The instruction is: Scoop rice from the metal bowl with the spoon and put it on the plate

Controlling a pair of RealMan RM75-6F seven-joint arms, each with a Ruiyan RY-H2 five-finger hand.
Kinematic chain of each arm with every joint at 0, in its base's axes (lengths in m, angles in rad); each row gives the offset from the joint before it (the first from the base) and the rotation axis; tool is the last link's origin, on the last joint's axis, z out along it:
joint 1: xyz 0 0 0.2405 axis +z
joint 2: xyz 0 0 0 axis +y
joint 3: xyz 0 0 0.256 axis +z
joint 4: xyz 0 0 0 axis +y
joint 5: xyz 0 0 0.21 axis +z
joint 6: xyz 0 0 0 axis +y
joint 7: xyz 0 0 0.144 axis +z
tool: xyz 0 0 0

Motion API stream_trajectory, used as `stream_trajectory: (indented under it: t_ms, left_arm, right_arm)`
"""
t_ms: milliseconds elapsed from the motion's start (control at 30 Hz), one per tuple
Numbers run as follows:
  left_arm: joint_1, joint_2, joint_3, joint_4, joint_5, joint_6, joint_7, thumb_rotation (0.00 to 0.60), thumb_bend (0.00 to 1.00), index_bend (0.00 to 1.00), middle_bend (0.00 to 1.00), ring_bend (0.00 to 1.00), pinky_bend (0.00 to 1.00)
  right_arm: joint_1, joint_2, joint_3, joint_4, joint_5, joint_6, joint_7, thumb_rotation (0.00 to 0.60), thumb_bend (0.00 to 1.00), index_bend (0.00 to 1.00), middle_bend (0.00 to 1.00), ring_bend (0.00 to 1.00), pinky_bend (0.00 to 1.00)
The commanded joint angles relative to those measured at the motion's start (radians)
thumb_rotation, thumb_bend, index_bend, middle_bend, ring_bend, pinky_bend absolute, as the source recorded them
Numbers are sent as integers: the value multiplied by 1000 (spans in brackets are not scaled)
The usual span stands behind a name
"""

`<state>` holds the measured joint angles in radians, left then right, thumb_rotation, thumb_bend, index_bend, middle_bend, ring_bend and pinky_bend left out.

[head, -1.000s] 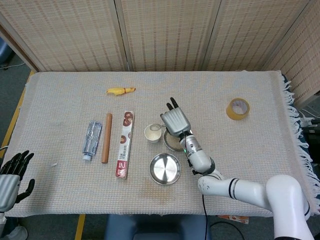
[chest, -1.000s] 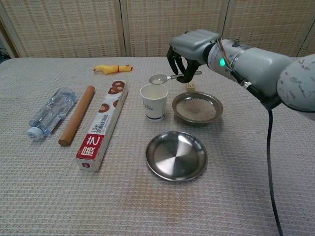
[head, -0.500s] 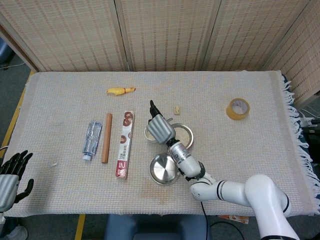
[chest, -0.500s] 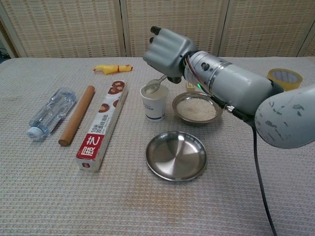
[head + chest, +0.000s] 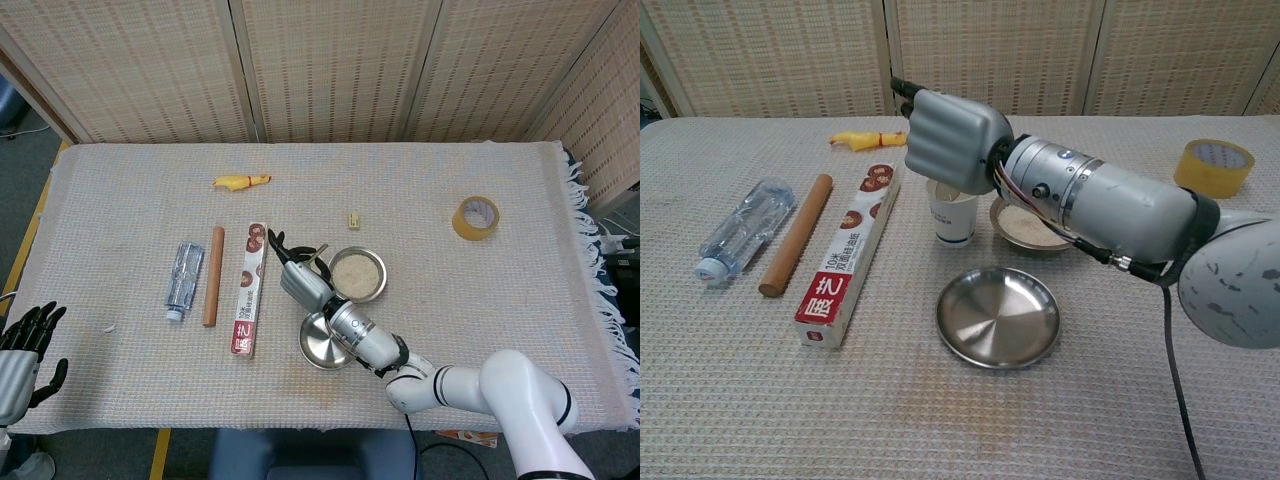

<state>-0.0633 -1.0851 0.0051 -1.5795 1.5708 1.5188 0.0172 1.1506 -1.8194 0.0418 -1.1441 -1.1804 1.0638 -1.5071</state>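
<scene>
Metal, cloth, plastic and paper surfaces on a desk.
Shiny smooth metal plate; rough woven cloth over the desk; clear plastic bottle; matt paper cup; glossy tape roll.

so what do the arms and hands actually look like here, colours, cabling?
The right hand has a boxy matte-grey back and black fingers. Behind it sits a silver metallic wrist cylinder with small screws, then a black band and a rounded white arm shell. A thin black cable hangs beside the arm. The left hand has a pale grey back and black fingers.

Right robot hand fingers curled, knuckles up, forearm stretched across; left robot hand idle, fingers spread
</scene>
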Motion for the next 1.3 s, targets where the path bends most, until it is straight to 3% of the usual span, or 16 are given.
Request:
stream_trajectory:
  t_ms: [33, 233, 433, 567, 667, 767, 900, 1200, 1300]
  left_arm:
    - [1, 1, -1, -1, 1, 2, -1, 600, 478, 0, 0, 22, 148]
    - [5, 4, 1, -1, 0, 6, -4, 600, 478, 0, 0, 22, 148]
    - [7, -2, 3, -1, 8, 10, 8, 600, 478, 0, 0, 23, 148]
    - [6, -6, 6, -11, 8, 5, 25, 600, 478, 0, 0, 26, 148]
    - [6, -7, 8, -17, 15, 4, 34, 600, 478, 0, 0, 28, 149]
    - [3, -9, 9, -21, 15, -2, 44, 600, 478, 0, 0, 28, 150]
    - [0, -8, 11, -29, 9, -15, 52, 600, 479, 0, 0, 33, 151]
    - [2, -3, 11, -31, 10, -11, 45, 600, 479, 0, 0, 36, 152]
    - [3, -3, 11, -26, 10, -10, 38, 600, 479, 0, 0, 37, 152]
  right_arm:
    - [-16, 16, 20, -31, 0, 25, 7, 600, 340, 904, 579, 158, 0]
    - [-82, 105, 72, -179, 13, 114, 89, 600, 339, 903, 579, 158, 0]
    - [-240, 201, 121, -381, 51, 180, 519, 600, 339, 896, 579, 158, 0]
    - [-342, 272, 72, -498, 20, 153, 815, 600, 340, 894, 579, 158, 0]
    - [-394, 287, 1, -492, -76, 157, 942, 600, 340, 892, 579, 158, 0]
    - [-423, 263, -48, -452, -145, 158, 995, 600, 340, 882, 579, 158, 0]
    - [-431, 211, -73, -397, -181, 120, 1019, 600, 340, 865, 579, 158, 0]
    - [-421, 89, -65, -275, -178, 27, 936, 600, 339, 809, 579, 151, 0]
    - [-424, 70, -63, -253, -183, 21, 911, 600, 335, 718, 568, 130, 0]
